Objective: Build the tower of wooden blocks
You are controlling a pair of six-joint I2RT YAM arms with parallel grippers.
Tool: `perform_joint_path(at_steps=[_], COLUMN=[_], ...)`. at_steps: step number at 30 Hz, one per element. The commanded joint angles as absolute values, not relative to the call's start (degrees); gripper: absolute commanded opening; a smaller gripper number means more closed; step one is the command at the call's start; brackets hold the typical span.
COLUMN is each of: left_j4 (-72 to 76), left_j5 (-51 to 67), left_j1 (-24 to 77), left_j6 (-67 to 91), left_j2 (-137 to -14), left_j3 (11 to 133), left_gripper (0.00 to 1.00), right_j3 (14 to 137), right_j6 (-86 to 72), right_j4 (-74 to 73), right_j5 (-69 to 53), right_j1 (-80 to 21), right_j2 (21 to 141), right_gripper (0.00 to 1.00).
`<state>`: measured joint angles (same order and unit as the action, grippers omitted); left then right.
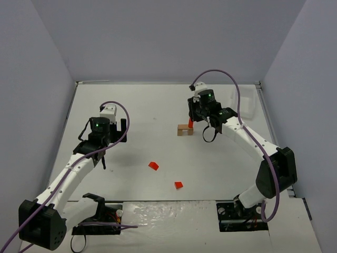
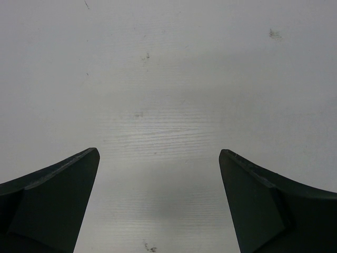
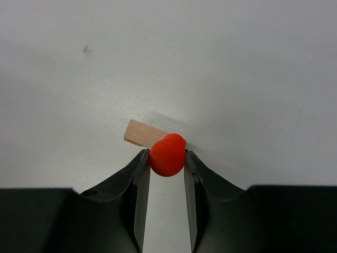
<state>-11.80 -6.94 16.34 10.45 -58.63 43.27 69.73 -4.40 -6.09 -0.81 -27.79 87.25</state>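
Cylinder placement on tan plank, pending.
Right fingers (image 3: 138, 184) are closed narrowly on one red-orange cylinder (image 3: 167, 155), held at one end of the tan plank (image 3: 141, 133) lying mid-desk; contact between the two cannot be confirmed. Left fingers (image 2: 58, 200) stand wide apart, holding nothing, above the desk (image 2: 168, 79). Risk, as judged: a cylinder released near the plank's edge could topple or shift the plank. Count: one cylinder, one tan plank across two small tan blocks, one red wedge (image 1: 153, 165) and a second wedge (image 1: 179, 185), both loose nearer the bases.

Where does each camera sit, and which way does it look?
Top: above and behind, looking down on the table; left arm and right arm show.
Left wrist: looks down at bare table past the open left hand.
Right wrist: right hand pinching a red cylinder, tan plank beyond.
Shared: top and right wrist both see cylinder and plank.
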Motion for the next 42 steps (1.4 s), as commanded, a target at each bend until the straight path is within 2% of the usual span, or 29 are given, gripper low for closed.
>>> perform_joint_path(at_steps=[1,42], left_j4=[-8.04,-7.47], left_j5=[-6.77,-5.01], left_j1=[16.35,16.7], left_j6=[9.1,8.53], left_j2=[-57.87,-58.64], left_j3=[43.81,43.68], left_gripper=[0.97,0.97], right_j3=[70.75,69.88], right_j6=[-5.62,-2.16], right_j4=[-2.2,-0.65], right_j5=[-1.67,-4.08], right_j1=[-26.89,-26.26], right_j2=[87.76,88.98], right_gripper=[0.0,0.0])
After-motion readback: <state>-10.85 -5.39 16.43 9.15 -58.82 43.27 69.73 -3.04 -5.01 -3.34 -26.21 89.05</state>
